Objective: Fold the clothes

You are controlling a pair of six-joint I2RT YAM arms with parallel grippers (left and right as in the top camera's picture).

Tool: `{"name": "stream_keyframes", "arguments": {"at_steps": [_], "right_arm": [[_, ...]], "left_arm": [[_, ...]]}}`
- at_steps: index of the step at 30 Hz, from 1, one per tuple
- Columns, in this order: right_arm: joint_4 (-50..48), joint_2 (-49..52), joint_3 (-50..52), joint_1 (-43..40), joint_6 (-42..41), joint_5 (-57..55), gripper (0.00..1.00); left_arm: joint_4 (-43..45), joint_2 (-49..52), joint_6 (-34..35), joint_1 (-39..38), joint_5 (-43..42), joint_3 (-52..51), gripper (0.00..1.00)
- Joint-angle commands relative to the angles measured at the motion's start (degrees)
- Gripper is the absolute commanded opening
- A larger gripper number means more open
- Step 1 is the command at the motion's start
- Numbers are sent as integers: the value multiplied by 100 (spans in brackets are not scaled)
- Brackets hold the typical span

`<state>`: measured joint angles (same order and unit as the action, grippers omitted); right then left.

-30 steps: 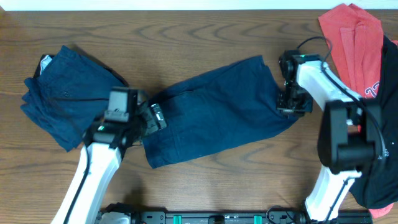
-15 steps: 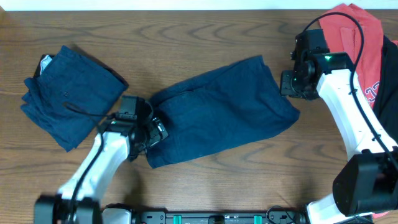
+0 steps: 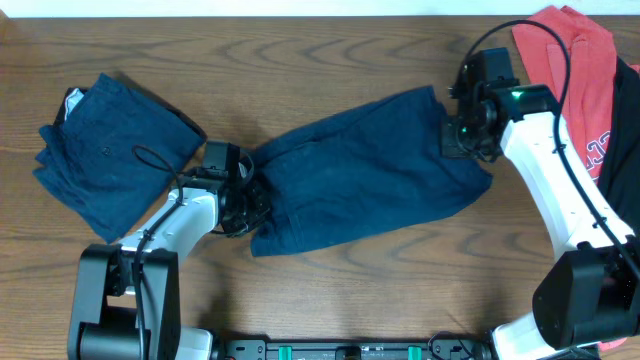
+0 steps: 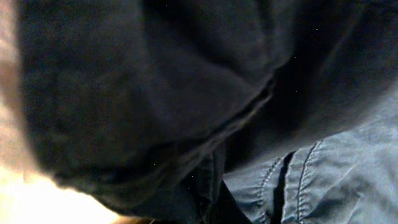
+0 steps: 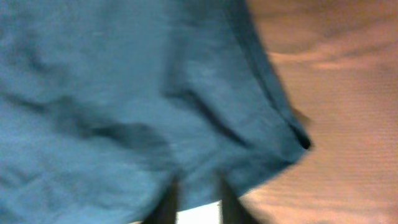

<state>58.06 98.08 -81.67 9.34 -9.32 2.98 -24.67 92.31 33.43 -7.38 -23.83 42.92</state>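
Observation:
The navy-blue shorts (image 3: 365, 170) lie slanted across the middle of the table. My left gripper (image 3: 252, 197) sits at their left end and is shut on the cloth there. In the left wrist view dark folds and stitched seams of the shorts (image 4: 336, 168) fill the frame and hide the fingers. Well above the right end of the shorts my right gripper (image 3: 458, 140) is empty. The right wrist view has blue cloth (image 5: 124, 93) lying below the two dark fingers (image 5: 168, 202). A folded pile of similar navy pieces (image 3: 110, 150) rests at the far left.
A red T-shirt (image 3: 575, 60) lies at the back right corner, with a black garment (image 3: 625, 150) along the right edge beside my right arm. Bare wooden table (image 3: 330, 50) shows behind and in front of the shorts.
Only the left gripper has closed on an end of the shorts. The left one moved in onto the left end, the right one rose above the right end. The shorts shifted slightly to the right.

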Motion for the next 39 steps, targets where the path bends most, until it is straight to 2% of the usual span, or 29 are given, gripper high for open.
{"name": "stream_keyframes", "arguments": {"at_steps": [1,8,11,19,22,25,31,34,39], "right_arm": [[-125,-24,2,184,332,601,1],[-754,245,492,789,428,1456,1],[-1102,492,839,1241,426,1954,1],[-2345,1598,1246,2798,7,2708,1],[-2975,1932,1233,3366,-109,3053,1],[-3377,1954,1202,3665,-326,2756,1],[-2887,1508,732,3366,-459,1958,9],[-2323,1040,575,2905,-461,1403,13],[-1268,446,566,1993,-452,463,11]], "left_arm": [[-509,-201,-304,44,109,74,6],[-2039,-1134,-402,131,243,933,6],[-2371,-1394,-452,131,240,1298,6],[-2625,-1615,-448,131,-555,1991,6],[-2623,-1615,-448,131,-553,2157,6],[-2608,-1615,-452,131,-551,2229,6],[-2640,-1615,-654,131,-483,2232,6],[-2776,-1615,-695,131,-216,2232,5],[-2798,-1613,-903,125,-188,2232,6]]}}
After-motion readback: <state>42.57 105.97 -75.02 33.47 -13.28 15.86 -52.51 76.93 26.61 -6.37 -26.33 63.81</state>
